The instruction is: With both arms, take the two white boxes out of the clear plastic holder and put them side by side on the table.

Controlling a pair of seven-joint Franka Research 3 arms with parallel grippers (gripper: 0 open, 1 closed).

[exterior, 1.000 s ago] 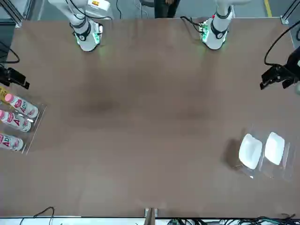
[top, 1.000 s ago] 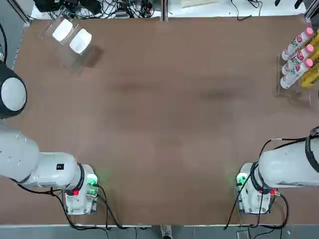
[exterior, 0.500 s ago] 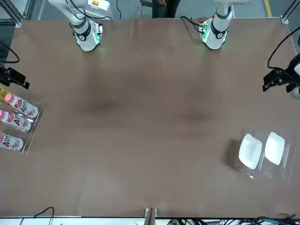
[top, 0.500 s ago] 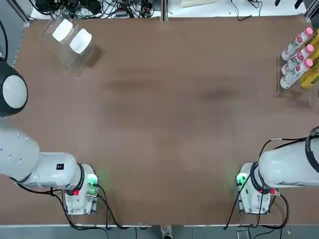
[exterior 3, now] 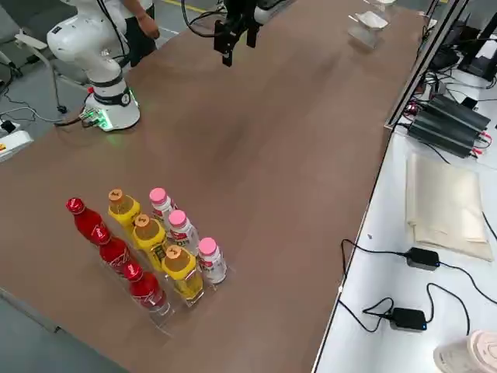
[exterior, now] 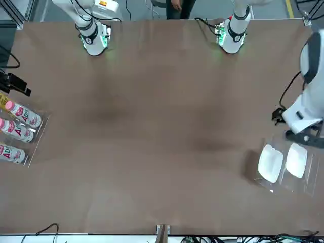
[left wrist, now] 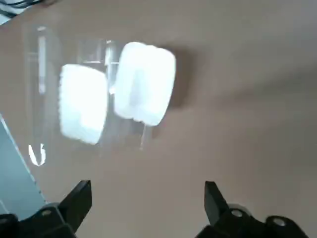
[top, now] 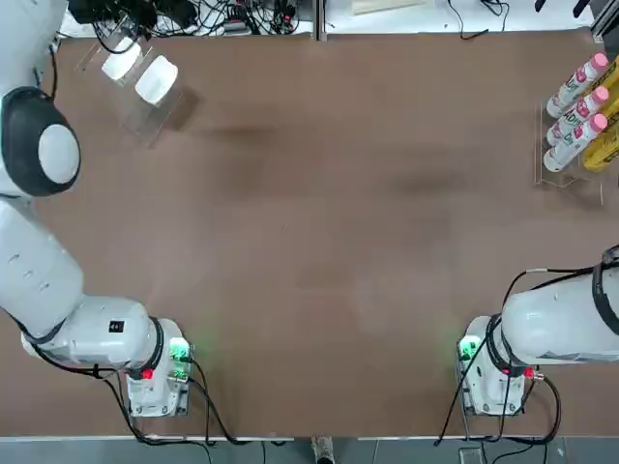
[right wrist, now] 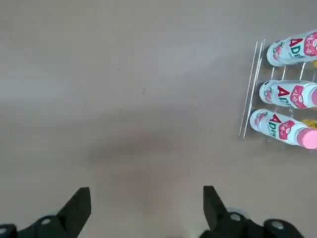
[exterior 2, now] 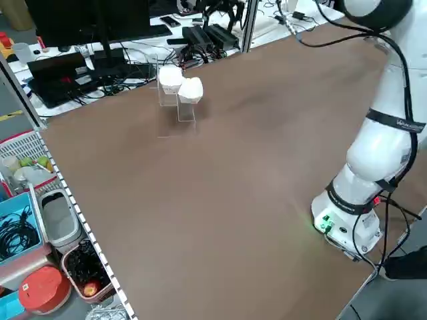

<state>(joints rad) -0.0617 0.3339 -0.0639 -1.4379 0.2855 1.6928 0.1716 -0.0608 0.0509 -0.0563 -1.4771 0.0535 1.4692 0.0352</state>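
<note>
- Left gripper (left wrist: 149, 183) over the robot's left part of the table (top: 319, 242); its two fingers wide apart, nothing gripped.
- Clear plastic holder (left wrist: 42, 64) beyond the left fingertips, toward the table's far edge, apart from them.
- Two white boxes, both still seated in the holder, side by side with a narrow gap; neither touches a finger.
- One box (left wrist: 144, 83) sits on the side nearer the table's middle; other box (left wrist: 83, 103) on the outer side.
- Right gripper (right wrist: 146, 188) parked over the robot's right side, well apart from holder and boxes; fingers wide apart, empty.
- Clear bottle rack (right wrist: 251, 89) beyond the right fingertips, also toward the far edge; not touched. Pink-capped white bottles (right wrist: 290, 93) stand upright in it, yellow bottles (exterior 3: 151, 238) and red bottles (exterior 3: 115, 250) in the further rows.
- Person's legs (exterior: 179, 9) behind the table's robot side.
</note>
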